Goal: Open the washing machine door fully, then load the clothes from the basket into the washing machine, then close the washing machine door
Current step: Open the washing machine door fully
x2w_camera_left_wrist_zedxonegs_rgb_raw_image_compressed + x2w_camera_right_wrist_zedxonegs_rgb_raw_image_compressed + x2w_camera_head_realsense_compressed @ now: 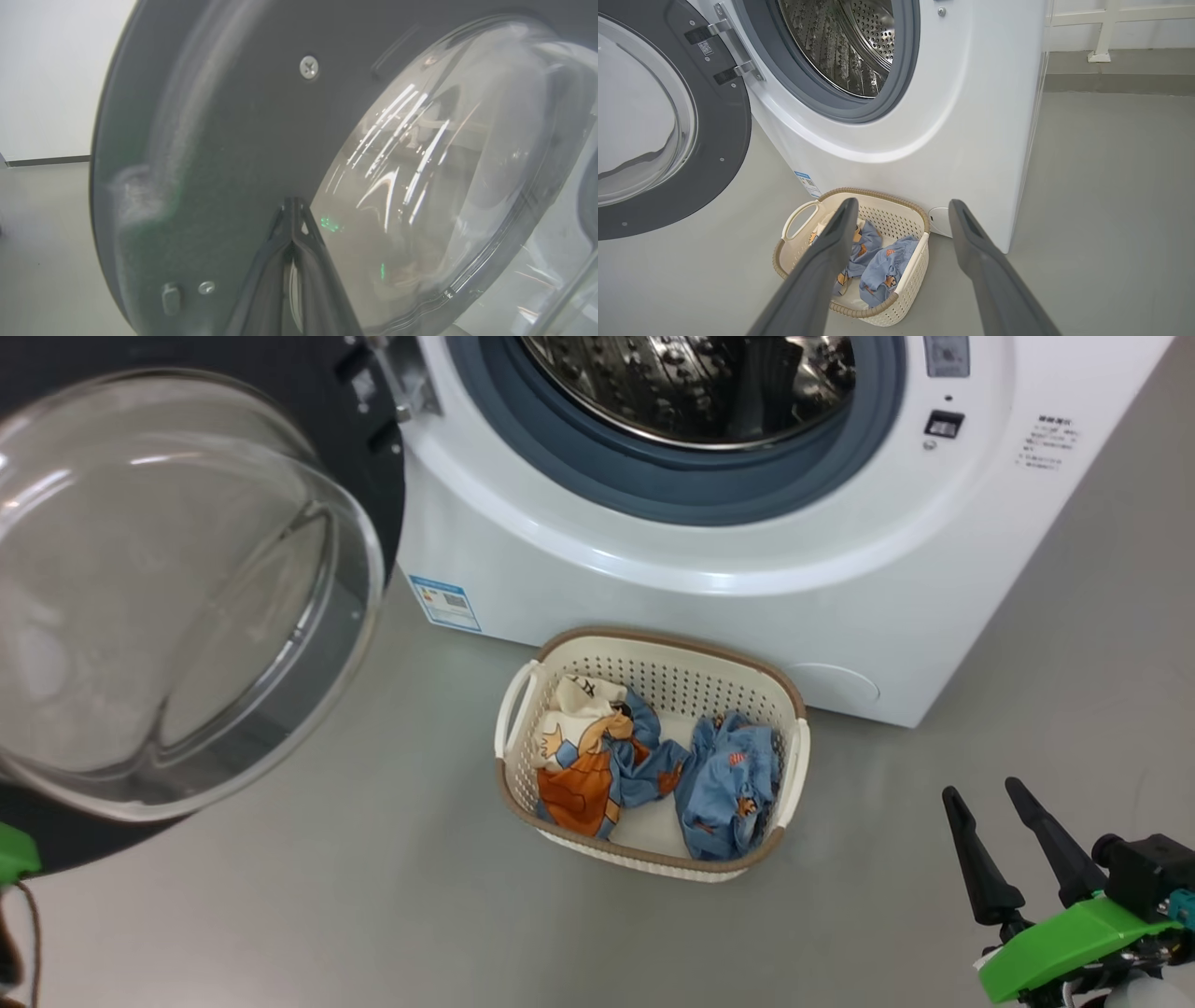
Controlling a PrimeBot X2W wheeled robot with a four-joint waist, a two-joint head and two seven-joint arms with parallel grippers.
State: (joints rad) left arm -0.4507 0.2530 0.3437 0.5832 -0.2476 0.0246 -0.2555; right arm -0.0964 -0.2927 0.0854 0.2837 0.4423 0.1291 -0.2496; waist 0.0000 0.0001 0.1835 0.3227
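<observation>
Left gripper (292, 205): fully closed, fingertips pressed together. Right gripper (982, 791): spread wide, unloaded, fingers pointing up at lower right of head view.

My left gripper (293, 204) has its fingers squeezed together into a single point, and that point sits right up at the door (224, 140), on the line where the dark part meets the glass (444, 163). Can't tell if it's actually touching. The glass bulges out on the right with bright streaky reflections. There's one screw (309, 67) up top, and grey floor (42, 261) and white wall (56, 70) off to the left.
</observation>
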